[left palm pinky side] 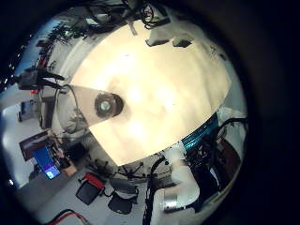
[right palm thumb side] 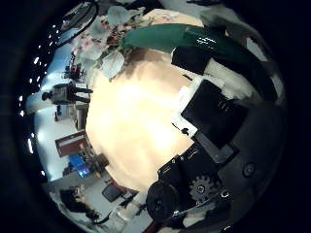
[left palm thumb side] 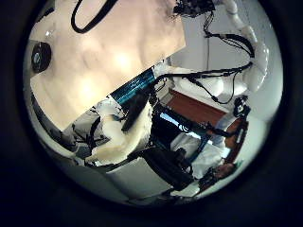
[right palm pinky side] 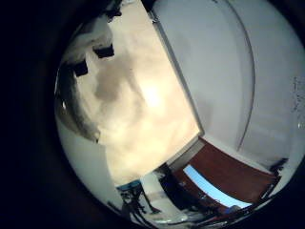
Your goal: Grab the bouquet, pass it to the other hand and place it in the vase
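Spanning views, bare table [left palm pinky side: 159,84]; vase [left palm pinky side: 109,105] upright.

Bouquet [right palm thumb side: 112,39] pale blooms, green wrap; table [left palm pinky side: 178,80] cream.

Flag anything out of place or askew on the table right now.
Nothing stands out. The vase stands upright on the pale table, seen from above with its mouth open. The bouquet, flowers and green wrap, sits close to the right hand; whether the fingers grip it is unclear.
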`<state>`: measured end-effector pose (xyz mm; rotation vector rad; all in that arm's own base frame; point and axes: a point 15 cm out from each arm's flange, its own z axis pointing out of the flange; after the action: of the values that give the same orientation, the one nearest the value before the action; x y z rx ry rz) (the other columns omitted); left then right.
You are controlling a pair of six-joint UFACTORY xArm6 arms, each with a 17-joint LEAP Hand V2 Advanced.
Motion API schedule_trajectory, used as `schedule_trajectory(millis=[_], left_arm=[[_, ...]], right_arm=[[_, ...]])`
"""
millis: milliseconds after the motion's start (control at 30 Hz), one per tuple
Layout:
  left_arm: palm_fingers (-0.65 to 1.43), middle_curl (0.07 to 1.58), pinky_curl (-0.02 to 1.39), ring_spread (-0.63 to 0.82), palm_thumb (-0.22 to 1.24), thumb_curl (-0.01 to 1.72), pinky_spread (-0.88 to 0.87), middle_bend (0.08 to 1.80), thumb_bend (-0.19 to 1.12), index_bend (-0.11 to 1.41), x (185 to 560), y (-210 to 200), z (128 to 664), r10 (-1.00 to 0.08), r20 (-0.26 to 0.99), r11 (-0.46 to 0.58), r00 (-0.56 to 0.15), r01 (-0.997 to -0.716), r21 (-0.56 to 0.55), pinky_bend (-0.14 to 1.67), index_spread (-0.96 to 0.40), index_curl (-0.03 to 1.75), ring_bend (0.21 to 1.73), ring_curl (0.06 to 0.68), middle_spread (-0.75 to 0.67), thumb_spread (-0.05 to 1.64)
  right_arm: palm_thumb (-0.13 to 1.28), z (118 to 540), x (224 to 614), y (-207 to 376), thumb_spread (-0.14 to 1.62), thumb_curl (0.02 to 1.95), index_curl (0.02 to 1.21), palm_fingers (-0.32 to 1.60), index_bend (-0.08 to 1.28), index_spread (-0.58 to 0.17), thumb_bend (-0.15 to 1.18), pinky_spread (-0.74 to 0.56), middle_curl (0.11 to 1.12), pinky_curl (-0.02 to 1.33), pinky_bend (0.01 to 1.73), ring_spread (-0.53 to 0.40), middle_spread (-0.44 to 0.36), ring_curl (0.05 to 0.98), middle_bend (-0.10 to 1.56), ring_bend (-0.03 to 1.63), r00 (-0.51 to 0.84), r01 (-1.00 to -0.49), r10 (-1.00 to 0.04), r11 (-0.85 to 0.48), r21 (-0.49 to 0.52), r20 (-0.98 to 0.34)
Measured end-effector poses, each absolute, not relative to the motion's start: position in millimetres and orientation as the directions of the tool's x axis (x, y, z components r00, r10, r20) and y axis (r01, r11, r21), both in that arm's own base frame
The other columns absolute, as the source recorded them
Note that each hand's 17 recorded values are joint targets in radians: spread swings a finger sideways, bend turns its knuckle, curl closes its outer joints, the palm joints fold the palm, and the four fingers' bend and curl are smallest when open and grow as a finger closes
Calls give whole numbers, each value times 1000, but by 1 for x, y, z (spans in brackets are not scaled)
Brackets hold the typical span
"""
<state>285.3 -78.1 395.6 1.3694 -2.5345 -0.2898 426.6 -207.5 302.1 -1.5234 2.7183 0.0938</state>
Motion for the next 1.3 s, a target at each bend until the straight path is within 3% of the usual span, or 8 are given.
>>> schedule_trajectory(millis=[433,633,700,800,900,967,1067,1300], left_arm=[[323,365,23,370,246,282,433,190,-17,190,292,-77,413,-851,120,524,-511,-818,238,534,-109,423,509,178,131,1201],[329,368,20,364,246,282,429,193,-17,188,286,-78,416,-850,127,526,-511,-816,239,543,-109,421,509,177,131,1201],[329,368,19,364,246,282,428,192,-17,188,284,-78,415,-850,134,527,-509,-815,242,544,-109,421,509,176,130,1201],[328,369,16,363,246,282,427,192,-17,188,283,-78,415,-849,135,528,-511,-814,241,546,-109,420,509,176,130,1201],[328,369,14,363,246,282,427,192,-17,189,279,-78,417,-848,136,530,-513,-814,238,548,-109,420,510,176,130,1201],[328,369,13,363,246,282,426,192,-17,189,278,-77,417,-848,136,530,-512,-814,238,549,-109,420,510,175,130,1201],[328,370,11,362,246,282,426,192,-17,189,276,-77,416,-847,137,531,-514,-813,240,550,-109,420,510,175,130,1201],[324,366,8,362,246,282,426,189,-17,189,272,-73,410,-843,148,538,-518,-806,246,557,-109,422,515,176,130,1201]], right_arm=[[1175,439,414,-168,915,799,887,1166,1111,-256,-2,-172,766,559,1435,-188,-122,666,1336,1444,-406,-881,-863,457,-120,-302],[1169,441,406,-168,912,841,873,1163,1129,-245,-6,-167,752,593,1416,-186,-118,666,1354,1447,-403,-887,-867,449,-110,-294],[1090,436,403,-167,919,824,869,1153,1131,-242,-42,-176,746,601,1400,-187,-120,664,1356,1449,-409,-889,-863,450,-84,-296],[924,423,395,-168,957,732,818,973,937,-268,-65,-293,692,567,1310,-204,-135,621,1237,1400,-420,-895,-863,445,-29,-281],[852,402,382,-176,969,673,785,498,637,-289,-45,-388,666,582,1342,-236,-154,623,1092,1382,-440,-897,-867,439,61,-234],[845,383,375,-183,973,649,736,169,543,-293,-32,-324,636,563,1266,-226,-153,596,988,1299,-453,-891,-868,435,129,-202],[890,369,370,-189,956,638,644,-60,464,-271,-11,-201,577,488,1123,-200,-124,517,856,1151,-459,-885,-872,431,177,-169],[984,361,360,-204,920,633,515,-130,259,-190,-15,-22,458,379,959,-102,-15,406,552,904,-432,-877,-902,414,244,-23]])
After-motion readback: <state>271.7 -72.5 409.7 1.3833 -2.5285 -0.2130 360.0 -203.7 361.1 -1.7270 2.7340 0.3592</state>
